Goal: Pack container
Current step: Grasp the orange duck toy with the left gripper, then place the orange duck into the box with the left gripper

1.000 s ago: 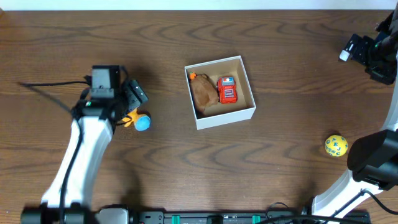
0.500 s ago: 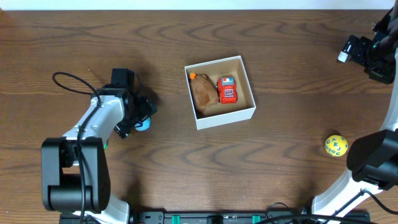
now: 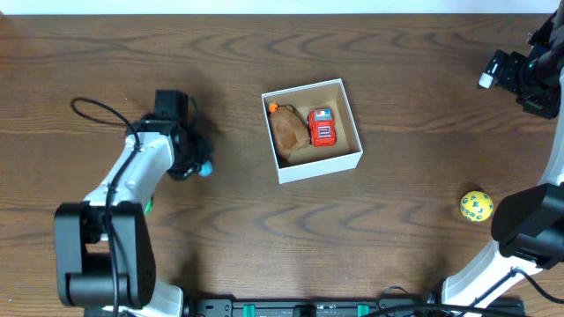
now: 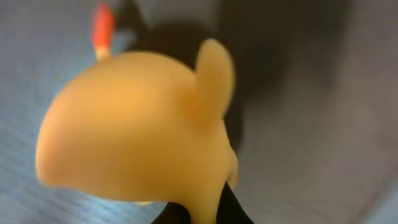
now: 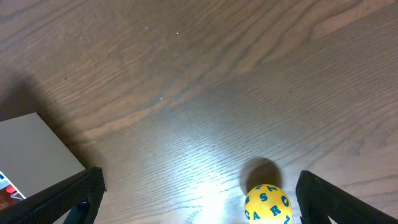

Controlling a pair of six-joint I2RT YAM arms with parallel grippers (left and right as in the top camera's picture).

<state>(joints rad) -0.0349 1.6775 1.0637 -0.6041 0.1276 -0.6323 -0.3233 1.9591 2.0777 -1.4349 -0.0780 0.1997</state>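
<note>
- The container sat near the middle of the bench, open side up, well apart from both arms.
- Inside it lay a brown toy on the left and a red toy car just beside it on the right. A small orange bit showed at the brown toy's top corner; what it was could not be made out.
- The left gripper was low over the bench, left of the container. From overhead its body hid the fingers, and only a small blue piece showed at its edge.
- The left wrist view was filled by a blurred yellow-orange toy, very close to the lens. The fingers were closed on it.
- The right gripper was at the far right corner of the bench, partly cut off by the frame edge.
- In the right wrist view its fingers stood wide apart and held nothing.
- A yellow ball with blue letters lay on the bench between them, its lower part cut off.
</note>
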